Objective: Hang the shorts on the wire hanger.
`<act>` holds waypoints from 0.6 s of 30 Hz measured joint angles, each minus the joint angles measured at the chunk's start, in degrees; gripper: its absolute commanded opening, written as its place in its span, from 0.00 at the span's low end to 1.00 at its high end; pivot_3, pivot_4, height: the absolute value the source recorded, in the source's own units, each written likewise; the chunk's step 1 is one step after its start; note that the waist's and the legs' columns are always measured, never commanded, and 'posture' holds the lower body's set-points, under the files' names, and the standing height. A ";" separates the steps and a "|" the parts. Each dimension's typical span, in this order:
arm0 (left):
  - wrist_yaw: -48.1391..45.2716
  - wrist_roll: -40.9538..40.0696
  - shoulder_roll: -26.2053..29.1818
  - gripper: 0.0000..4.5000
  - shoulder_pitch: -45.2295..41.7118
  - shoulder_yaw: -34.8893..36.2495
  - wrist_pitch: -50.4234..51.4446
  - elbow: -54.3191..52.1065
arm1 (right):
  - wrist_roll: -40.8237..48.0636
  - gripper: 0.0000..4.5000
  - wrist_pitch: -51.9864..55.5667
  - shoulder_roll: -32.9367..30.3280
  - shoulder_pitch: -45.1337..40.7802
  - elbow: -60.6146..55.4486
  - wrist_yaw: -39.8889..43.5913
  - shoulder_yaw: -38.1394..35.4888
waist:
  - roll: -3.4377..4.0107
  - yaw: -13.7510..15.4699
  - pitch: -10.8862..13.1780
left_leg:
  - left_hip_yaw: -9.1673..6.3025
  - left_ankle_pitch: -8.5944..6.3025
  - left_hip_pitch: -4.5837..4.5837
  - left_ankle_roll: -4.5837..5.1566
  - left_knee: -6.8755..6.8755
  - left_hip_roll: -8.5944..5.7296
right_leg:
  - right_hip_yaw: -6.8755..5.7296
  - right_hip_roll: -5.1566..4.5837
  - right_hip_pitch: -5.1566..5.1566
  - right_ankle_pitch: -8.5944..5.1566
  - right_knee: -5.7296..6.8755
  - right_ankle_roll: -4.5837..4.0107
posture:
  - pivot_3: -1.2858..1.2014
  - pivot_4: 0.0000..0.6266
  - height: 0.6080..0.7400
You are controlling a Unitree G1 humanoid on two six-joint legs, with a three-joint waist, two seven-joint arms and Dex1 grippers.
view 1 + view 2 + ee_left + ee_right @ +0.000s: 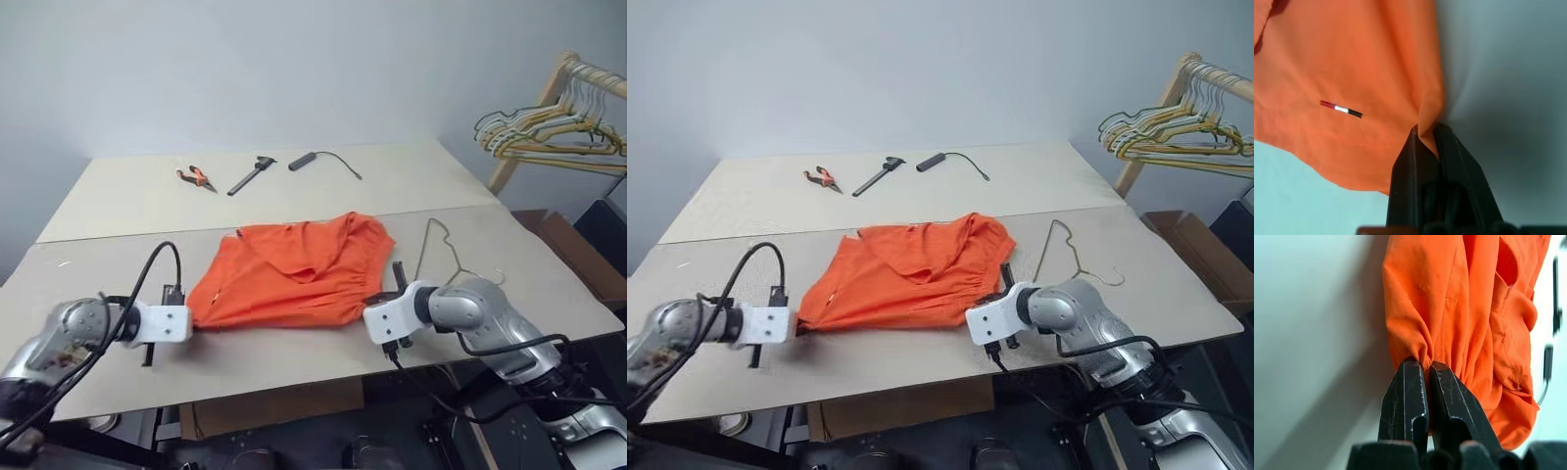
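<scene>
The orange shorts [292, 274] lay spread on the pale surface [294, 367], each pincer clamped on an edge: left pincer [1426, 134] at one end, right pincer [1427, 367] at the gathered waistband. The wire hanger [443, 257] lay just beside them.

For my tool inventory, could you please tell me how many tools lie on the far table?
3: orange-handled pliers at left, black bar-shaped tool in the middle, black corded cylinder at right.
</scene>
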 measured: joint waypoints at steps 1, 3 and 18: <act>-0.20 -0.81 1.04 0.00 2.29 1.21 1.76 -2.61 | 0.73 0.00 -0.21 -0.15 0.13 -0.72 0.58 -0.04 | 0.00 0.21 0.02 | 0.01 0.00 0.02 0.00 0.01 0.00 | -0.01 0.00 0.02 -0.04 0.00 0.06 | 0.56 0.00 1.00; -0.70 -1.84 2.72 0.00 6.41 3.60 5.29 -7.85 | 3.13 0.00 -0.60 -1.28 0.40 -2.31 2.98 -0.07 | 0.01 0.60 0.03 | -0.01 0.00 0.05 0.00 0.02 0.01 | -0.02 0.00 0.04 -0.18 0.01 0.29 | 0.56 0.00 1.00; 31.94 6.40 -22.38 0.00 -29.77 6.36 17.02 -2.26 | -4.36 0.00 13.94 16.45 -34.86 30.16 -30.18 -4.15 | -0.10 3.06 0.01 | 0.07 0.62 -0.19 -0.89 -0.15 -0.14 | -0.06 0.06 -0.15 0.32 -0.02 -0.15 | 0.56 0.00 1.00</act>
